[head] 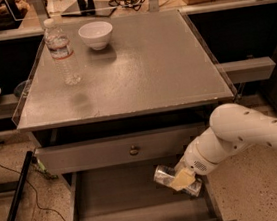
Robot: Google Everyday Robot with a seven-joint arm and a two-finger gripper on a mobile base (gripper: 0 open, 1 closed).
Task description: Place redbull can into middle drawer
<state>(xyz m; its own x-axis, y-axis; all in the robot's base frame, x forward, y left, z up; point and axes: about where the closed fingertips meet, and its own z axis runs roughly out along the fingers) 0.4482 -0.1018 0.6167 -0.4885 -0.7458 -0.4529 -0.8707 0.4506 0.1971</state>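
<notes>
Counter [138, 67] fills upper view, grey top. Below it, middle drawer [119, 203] pulled open, flat grey floor showing. White arm [241, 130] reaches in from right, angled down over drawer's right side. Closed drawer panel [93, 153] with brass knob [133, 150] sits just above open drawer. Water bottle [62, 51] upright at counter's back left, white bowl [96, 35] just beside it. Redbull can [164, 175] on its side, tilted, over drawer's right part; touching floor or not, cannot tell. Pincer [183, 180] clamped on can.
</notes>
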